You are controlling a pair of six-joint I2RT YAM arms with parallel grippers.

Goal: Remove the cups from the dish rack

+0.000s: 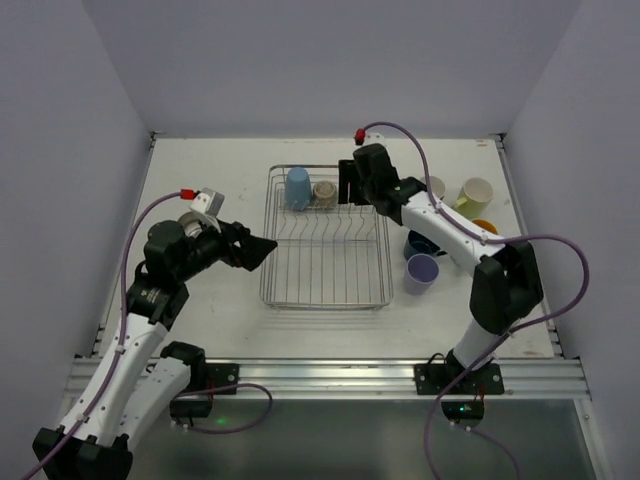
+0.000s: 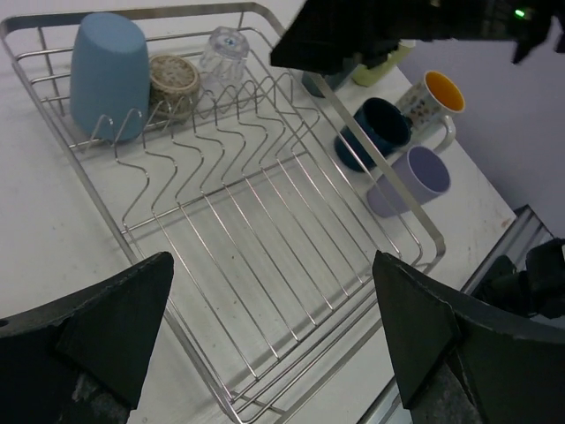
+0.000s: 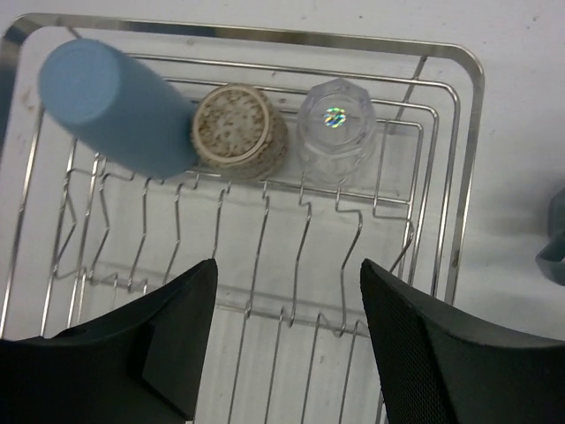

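Black left gripper (image 1: 258,249) points toward 3 o'clock, jaws wide, empty. White-and-black right arm (image 1: 450,225) stretches toward 10 o'clock, black right gripper (image 1: 347,186) facing down, jaws parted, empty.

— What is concealed in the top view?
— The clear tumbler (image 3: 336,131) is covered there by the right gripper (image 1: 347,190) and is seen only from the wrists. The orange-lined mug (image 1: 485,227) is mostly masked by the right arm (image 1: 440,215), the dark blue cup (image 1: 420,243) partly.

— And from the wrists?
— In the left wrist view, parts of the dish rack (image 2: 265,247) are blocked by the fingers (image 2: 106,331) of the left gripper (image 2: 274,261). Of the grey-teal cup (image 2: 316,84) and the yellow-green cup (image 2: 384,64) only slivers are shown under the right arm. In the right wrist view, a grey-teal shape (image 3: 554,234) is cut by the right edge and cannot be identified.
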